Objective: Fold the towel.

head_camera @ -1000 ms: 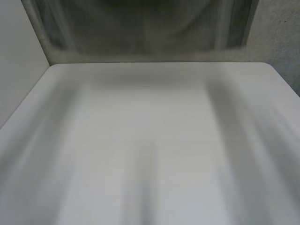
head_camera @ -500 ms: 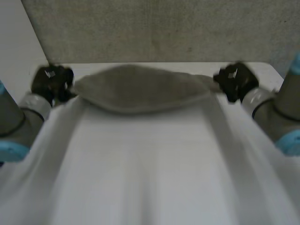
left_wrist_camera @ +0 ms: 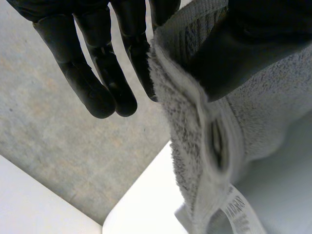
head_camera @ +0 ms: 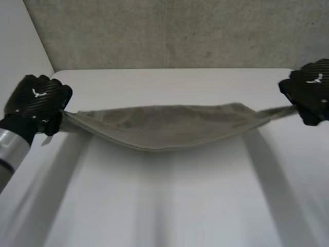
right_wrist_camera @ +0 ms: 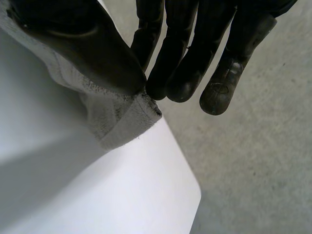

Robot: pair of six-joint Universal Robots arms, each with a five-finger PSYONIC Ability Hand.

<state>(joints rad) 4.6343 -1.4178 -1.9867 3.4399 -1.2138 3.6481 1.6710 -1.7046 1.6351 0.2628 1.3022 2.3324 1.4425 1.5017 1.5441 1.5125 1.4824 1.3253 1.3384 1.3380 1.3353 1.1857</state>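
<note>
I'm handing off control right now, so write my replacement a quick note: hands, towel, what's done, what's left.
Left hand: shut on the towel, pinching a corner near its label.
Right hand: shut on the opposite end.
Towel hangs stretched between them, sagging in the middle, over the table.
Done: lifted and spread.
Left: lay it down and fold.

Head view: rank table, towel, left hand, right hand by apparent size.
1. table
2. towel, stretched between the hands
3. left hand and right hand: these look alike, and the right hand is partly out of view, so they are not ranked.
</note>
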